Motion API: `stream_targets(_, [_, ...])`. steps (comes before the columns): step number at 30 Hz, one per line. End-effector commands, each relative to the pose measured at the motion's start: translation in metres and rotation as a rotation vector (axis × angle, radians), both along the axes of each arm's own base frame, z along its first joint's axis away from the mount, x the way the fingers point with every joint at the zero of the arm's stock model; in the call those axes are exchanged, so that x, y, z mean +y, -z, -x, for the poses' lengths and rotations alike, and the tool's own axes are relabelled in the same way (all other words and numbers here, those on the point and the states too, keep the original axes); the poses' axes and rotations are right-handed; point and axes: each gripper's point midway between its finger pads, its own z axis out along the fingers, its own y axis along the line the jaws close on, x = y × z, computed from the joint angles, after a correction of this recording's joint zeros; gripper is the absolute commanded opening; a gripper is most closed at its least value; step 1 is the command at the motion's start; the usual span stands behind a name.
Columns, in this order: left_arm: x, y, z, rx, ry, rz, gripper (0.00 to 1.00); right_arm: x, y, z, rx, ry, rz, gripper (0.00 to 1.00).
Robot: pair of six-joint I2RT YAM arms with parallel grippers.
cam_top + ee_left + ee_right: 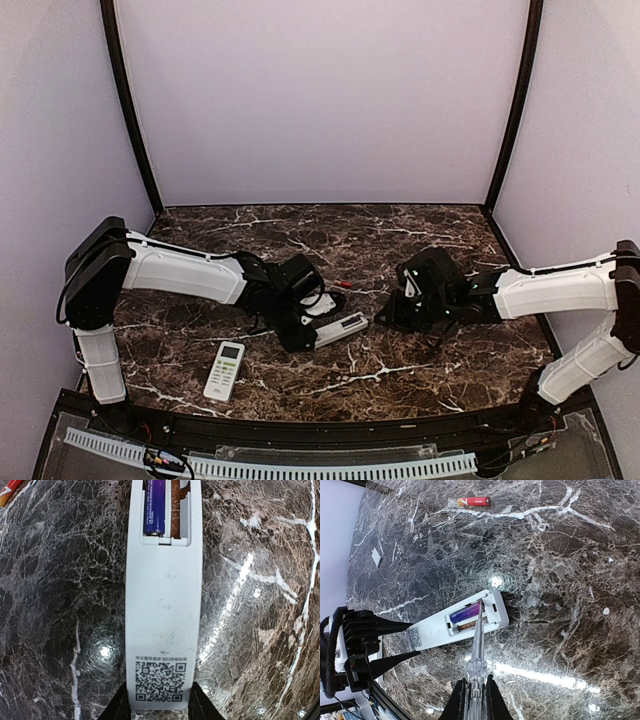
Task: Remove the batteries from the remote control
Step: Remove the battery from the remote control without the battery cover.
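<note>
A white remote (341, 328) lies back up on the marble table with its battery bay open. My left gripper (160, 702) is shut on its QR-code end (163, 605), one finger on each side. In the bay lies one purple battery (154, 507) beside an empty slot. My right gripper (474, 690) is shut on a clear-handled screwdriver (477, 645). Its tip rests in the bay at the end of the purple battery (465, 614). A red battery (474, 501) lies loose on the table beyond the remote, also in the top view (343, 284).
A second white remote (225, 370) lies face up near the front left. A small flat white cover (376, 557) lies on the table behind the left gripper. Grey walls close in the back and both sides.
</note>
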Motion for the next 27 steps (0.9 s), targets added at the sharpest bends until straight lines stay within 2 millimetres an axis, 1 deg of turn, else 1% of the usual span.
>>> stream_targets(1, [0.0050,0.0074,0.0032,0.011,0.008,-0.044,0.19,0.0259,-0.0202,0.0142,0.011,-0.104,-0.135,0.00])
stream_targets(8, [0.0053,0.0073,0.0033,0.011,0.009,-0.045,0.19,0.0281,-0.0239,0.0142,0.005,-0.114,-0.147,0.00])
stream_targets(21, [0.0045,0.0072,0.0043,0.009,0.012,-0.046,0.19,0.0324,-0.0153,0.0134,0.023,-0.128,-0.130,0.00])
stream_targets(27, [0.0053,0.0079,0.0033,0.006,0.006,-0.051,0.19,0.0302,-0.0230,0.0098,-0.006,-0.113,-0.133,0.00])
